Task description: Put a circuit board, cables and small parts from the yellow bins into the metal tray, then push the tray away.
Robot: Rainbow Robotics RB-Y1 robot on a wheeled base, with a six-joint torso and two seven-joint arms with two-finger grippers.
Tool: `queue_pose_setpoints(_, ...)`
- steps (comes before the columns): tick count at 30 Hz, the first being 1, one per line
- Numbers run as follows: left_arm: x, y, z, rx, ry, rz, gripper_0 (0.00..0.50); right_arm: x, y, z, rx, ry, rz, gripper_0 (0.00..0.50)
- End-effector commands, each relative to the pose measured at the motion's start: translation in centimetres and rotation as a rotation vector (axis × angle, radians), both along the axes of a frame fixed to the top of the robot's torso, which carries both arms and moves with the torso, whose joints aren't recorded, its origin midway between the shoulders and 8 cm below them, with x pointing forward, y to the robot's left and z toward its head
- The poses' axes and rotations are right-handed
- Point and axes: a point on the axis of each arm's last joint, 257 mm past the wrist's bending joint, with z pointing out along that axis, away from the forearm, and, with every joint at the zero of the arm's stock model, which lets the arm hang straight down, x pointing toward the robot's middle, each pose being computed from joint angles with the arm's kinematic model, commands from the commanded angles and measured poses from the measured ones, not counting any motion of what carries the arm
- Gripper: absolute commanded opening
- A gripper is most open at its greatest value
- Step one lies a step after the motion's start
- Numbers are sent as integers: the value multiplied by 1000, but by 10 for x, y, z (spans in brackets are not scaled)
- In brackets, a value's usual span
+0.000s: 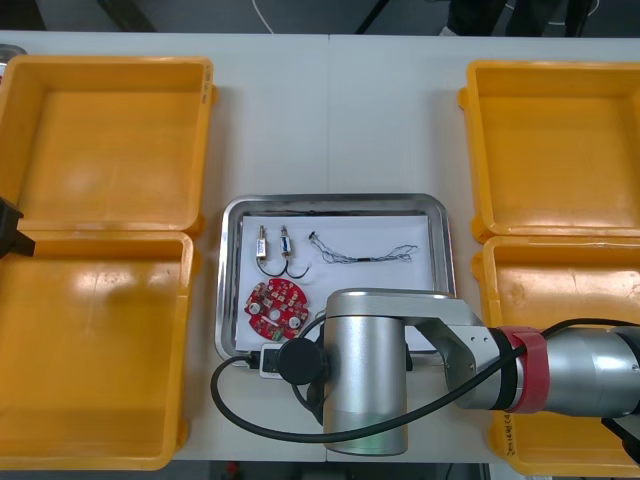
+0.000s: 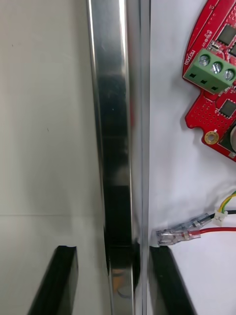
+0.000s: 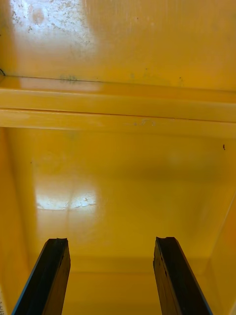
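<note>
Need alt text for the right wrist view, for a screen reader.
The right gripper, fingers open, straddles the rim of the metal tray: one finger outside over the table, one inside over its white floor. A red circuit board and a red and yellow cable lie inside.

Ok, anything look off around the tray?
Nothing spilled or damaged: circuit board, cables and small metal parts lie inside the metal tray. The open right tool straddles its near rim; the left tool hangs over a yellow bin.
</note>
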Motion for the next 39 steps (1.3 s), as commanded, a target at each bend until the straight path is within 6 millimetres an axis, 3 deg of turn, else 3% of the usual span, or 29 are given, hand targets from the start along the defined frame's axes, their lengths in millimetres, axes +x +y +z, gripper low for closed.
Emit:
queue_pose_setpoints(1, -4, 20, 15, 95, -18, -64, 500, 0, 20, 11, 45, -27, 6, 125)
queue_pose_setpoints(3, -4, 20, 15, 95, -18, -64, 500, 2, 21, 12, 46, -39, 9, 100)
queue_pose_setpoints(4, -4, 20, 15, 95, -18, -64, 500, 4, 21, 14, 48, -45, 7, 38)
queue_pose_setpoints(6, -4, 20, 15, 95, -18, -64, 500, 5, 22, 15, 49, -53, 9, 4)
queue_pose_setpoints(14, -4, 20, 15, 95, -18, -64, 500, 19, 20, 24, 45, -99, 8, 0)
queue_pose_setpoints(24, -4, 20, 15, 95, -18, -64, 500, 48, 18, 50, 29, -183, 23, 0)
queue_pose_setpoints(39, -4, 20, 15, 95, -18, -64, 500, 107, 2, 91, -6, -329, -5, 0)
